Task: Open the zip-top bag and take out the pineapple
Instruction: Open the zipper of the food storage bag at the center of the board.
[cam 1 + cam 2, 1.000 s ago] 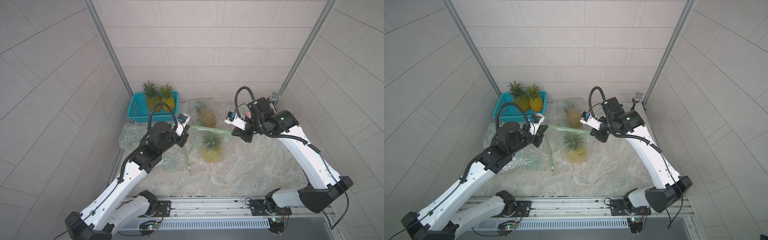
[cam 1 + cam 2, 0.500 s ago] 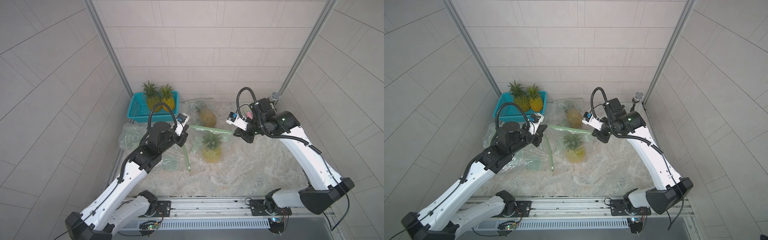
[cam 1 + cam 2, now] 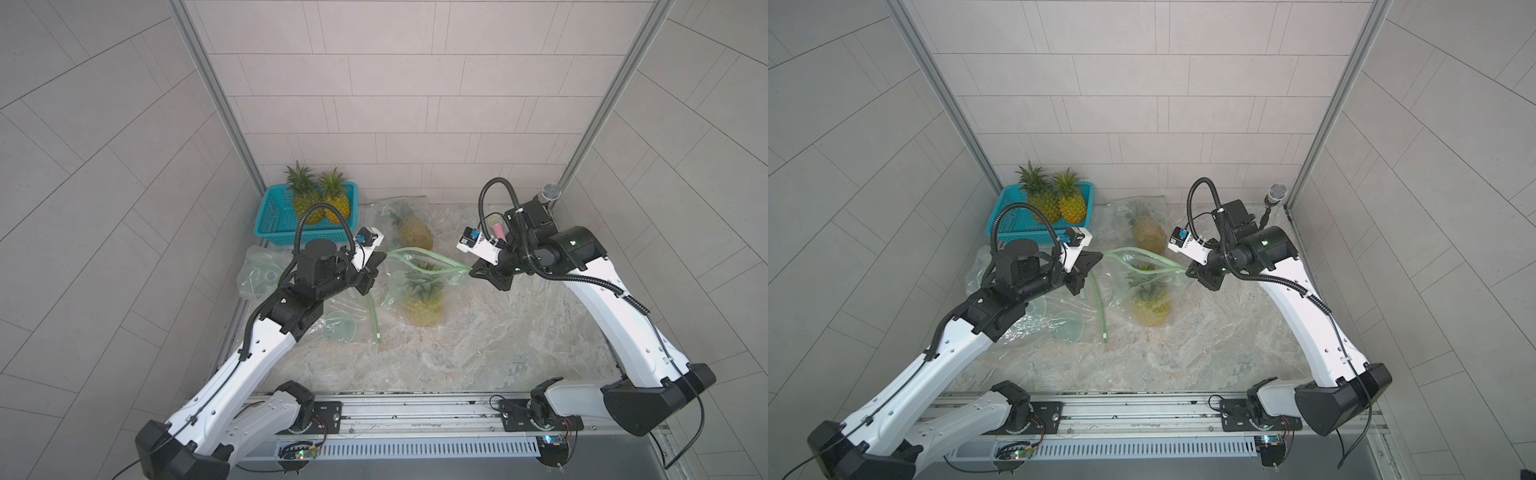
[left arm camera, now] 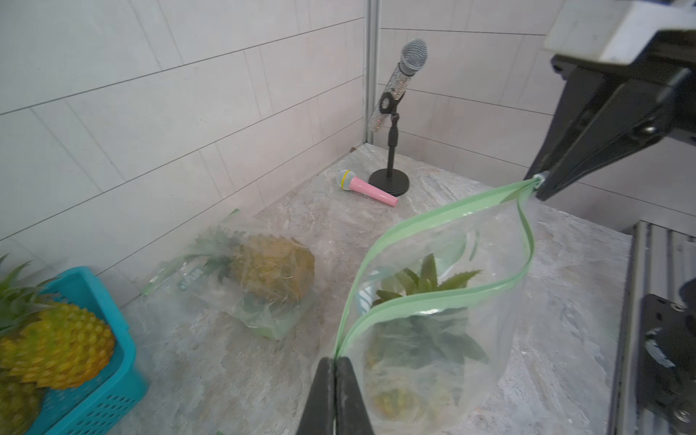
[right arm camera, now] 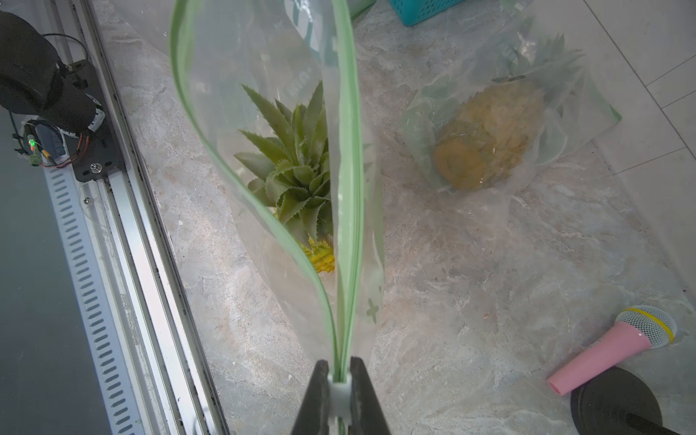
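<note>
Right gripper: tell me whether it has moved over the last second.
Yes. The right gripper has shifted slightly away from the blue basket, toward the standing microphone's side, shut on the slider of the zip-top bag.

Robot lab cell, grey tiled walls, aluminium base rail, marbled tabletop

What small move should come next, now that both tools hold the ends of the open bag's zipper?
Probably the right tool should let go of the slider and reach for the pineapple by its crown. The zip-top bag already gapes, the crown points toward the mouth, and the left tool pinches the other corner.
</note>
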